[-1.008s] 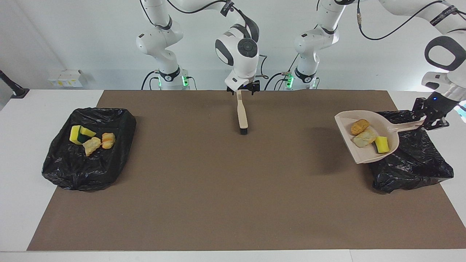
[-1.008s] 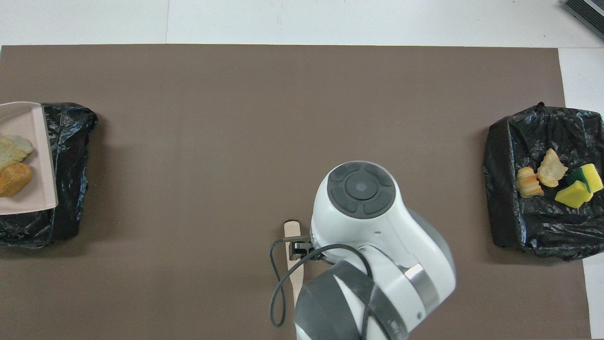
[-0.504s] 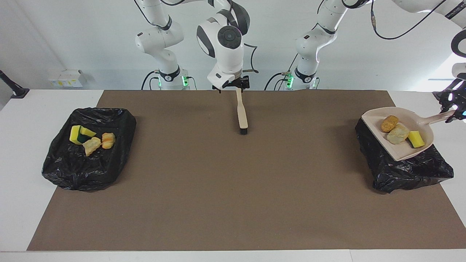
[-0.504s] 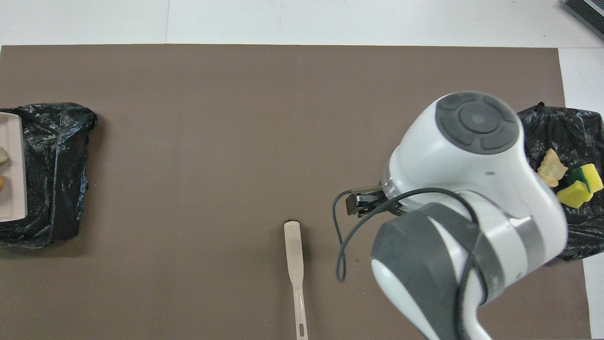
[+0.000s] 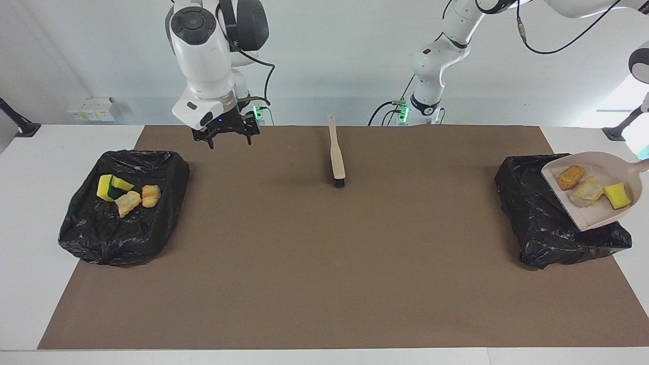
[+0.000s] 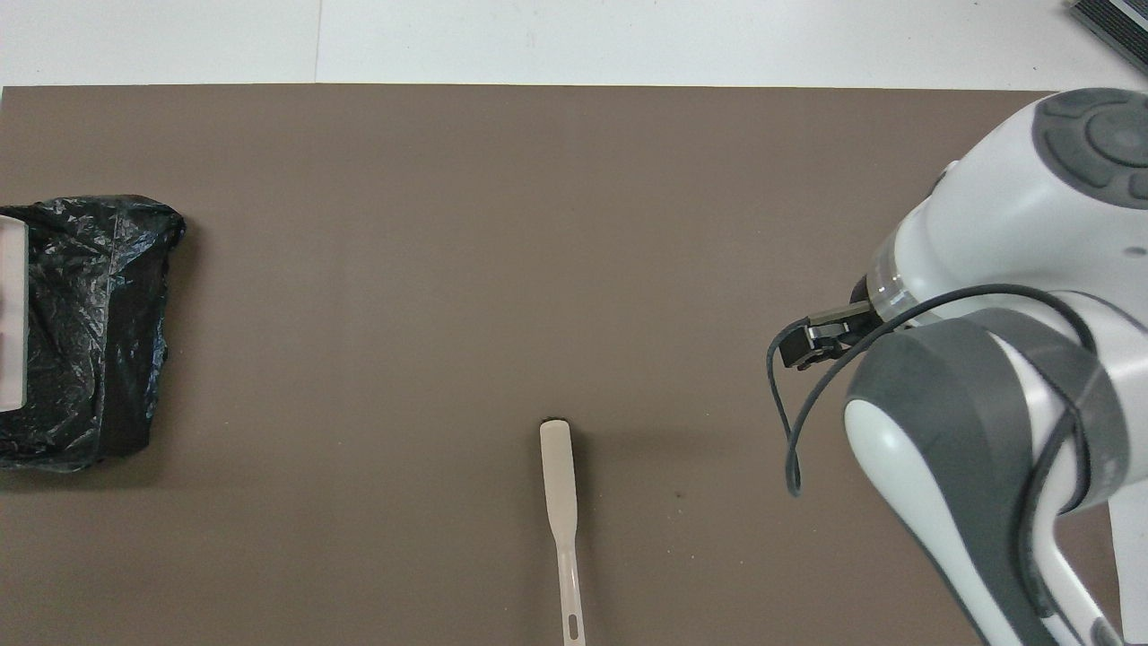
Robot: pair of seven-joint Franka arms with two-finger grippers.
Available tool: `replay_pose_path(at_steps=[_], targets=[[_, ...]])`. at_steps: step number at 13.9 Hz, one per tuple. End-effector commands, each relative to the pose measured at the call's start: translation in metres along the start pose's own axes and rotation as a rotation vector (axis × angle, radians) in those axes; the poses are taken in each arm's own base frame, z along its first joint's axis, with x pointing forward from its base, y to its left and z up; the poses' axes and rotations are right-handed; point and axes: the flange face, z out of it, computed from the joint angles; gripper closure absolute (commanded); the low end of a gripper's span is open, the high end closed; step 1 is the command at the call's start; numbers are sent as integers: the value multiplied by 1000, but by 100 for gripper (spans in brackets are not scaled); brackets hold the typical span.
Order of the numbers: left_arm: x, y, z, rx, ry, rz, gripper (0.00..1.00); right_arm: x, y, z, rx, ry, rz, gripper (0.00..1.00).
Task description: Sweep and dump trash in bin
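Observation:
A beige dustpan (image 5: 593,215) hangs tilted over the black-bagged bin (image 5: 537,213) at the left arm's end of the table. Its handle runs out of the facing view, where my left gripper holds it unseen. In the pan lie three pieces of trash: an orange-brown lump (image 5: 570,177), a pale tan chunk (image 5: 587,191) and a yellow sponge piece (image 5: 617,195). My right gripper (image 5: 229,139) hangs open and holds nothing, over the mat's edge nearest the robots, beside the second bin (image 5: 121,228). The overhead view shows only the pan's edge (image 6: 11,314) over the first bin (image 6: 90,332).
The second black-bagged bin, at the right arm's end, holds a yellow-green sponge (image 5: 112,187), a tan chunk (image 5: 128,203) and an orange piece (image 5: 151,195). The beige brush (image 5: 336,157) lies on the brown mat (image 5: 324,263) near the robots, bristles pointing away from them. It also shows in the overhead view as a pale brush (image 6: 560,484).
My right gripper has left the brush handle and swung toward the right arm's end of the table. The dustpan with its trash has moved farther over its bin, taking the left gripper out of view.

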Motion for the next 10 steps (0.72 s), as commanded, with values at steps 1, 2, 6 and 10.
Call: replay_pose_path(at_steps=[1, 2, 6, 10], targets=[[-3, -4, -10, 10, -57, 3, 100, 5, 28, -11, -23, 27, 0, 0], [-4, -5, -11, 10, -72, 7, 100, 5, 39, -12, -23, 32, 5, 0], [0, -9, -27, 12, -173, -39, 100, 0, 75, -23, -1, 67, 129, 0], [-3, -13, -32, 34, -255, 4, 100, -8, 105, -28, 70, 84, 268, 0]])
